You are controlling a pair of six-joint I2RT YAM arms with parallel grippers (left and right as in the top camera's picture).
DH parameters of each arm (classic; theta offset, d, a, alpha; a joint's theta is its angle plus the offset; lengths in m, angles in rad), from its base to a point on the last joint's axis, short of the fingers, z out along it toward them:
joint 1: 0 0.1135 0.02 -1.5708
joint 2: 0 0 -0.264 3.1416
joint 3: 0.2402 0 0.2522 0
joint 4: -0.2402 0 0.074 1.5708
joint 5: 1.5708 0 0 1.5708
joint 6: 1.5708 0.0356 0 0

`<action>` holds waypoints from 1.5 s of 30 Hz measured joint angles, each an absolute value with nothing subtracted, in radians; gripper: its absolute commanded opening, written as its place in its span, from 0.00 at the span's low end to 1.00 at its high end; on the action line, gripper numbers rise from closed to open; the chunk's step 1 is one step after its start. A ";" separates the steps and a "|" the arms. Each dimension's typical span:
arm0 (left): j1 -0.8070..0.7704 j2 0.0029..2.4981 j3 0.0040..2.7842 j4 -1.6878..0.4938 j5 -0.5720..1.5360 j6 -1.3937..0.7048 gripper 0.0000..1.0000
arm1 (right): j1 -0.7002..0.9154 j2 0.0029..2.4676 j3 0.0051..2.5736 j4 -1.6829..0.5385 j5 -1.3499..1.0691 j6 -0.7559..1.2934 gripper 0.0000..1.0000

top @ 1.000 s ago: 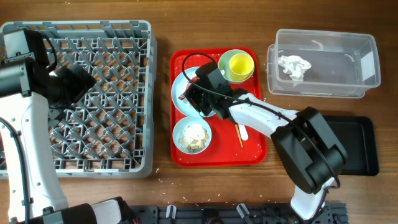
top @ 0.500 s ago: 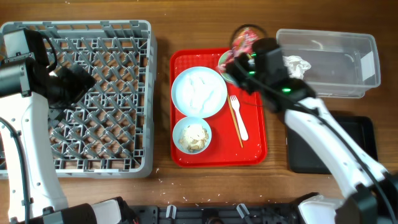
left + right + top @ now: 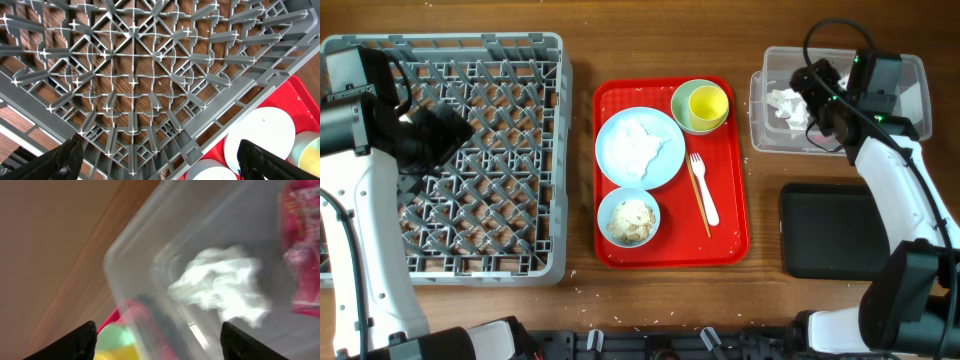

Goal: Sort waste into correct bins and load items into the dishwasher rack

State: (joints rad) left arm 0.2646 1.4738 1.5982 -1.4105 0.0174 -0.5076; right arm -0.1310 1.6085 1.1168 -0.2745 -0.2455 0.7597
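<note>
Logged right gripper (image 3: 160,342) above clear plastic rectangular tub (image 3: 775,65), jaws spread wide, gripping nothing. Inside tub: crumpled white tissue paper (image 3: 220,287); small shiny red wrapper (image 3: 300,245) just beside it, blurred. Found left gripper (image 3: 160,160) over large square grey lattice rack (image 3: 130,75), jaws likewise wide apart, empty. On large red serving tray (image 3: 730,240): round pale blue-white plate (image 3: 640,148), white plastic fork (image 3: 705,195), small whitish bowl (image 3: 604,218) of pale beige food scraps (image 3: 630,220).
</note>
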 measured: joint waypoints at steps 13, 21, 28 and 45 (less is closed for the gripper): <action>0.265 1.474 1.598 -1.411 0.017 -0.508 1.00 | 0.564 1.669 1.119 -0.339 -0.074 0.590 0.74; 0.265 1.474 1.598 -1.410 0.017 -0.508 1.00 | 0.650 1.887 1.116 -0.127 0.115 0.601 0.71; 0.265 1.474 1.598 -1.411 0.017 -0.508 1.00 | 0.658 1.973 1.116 -0.079 0.187 0.604 0.60; 0.265 1.473 1.598 -1.411 0.018 -0.508 1.00 | 0.419 1.448 1.312 -0.536 0.316 0.656 0.04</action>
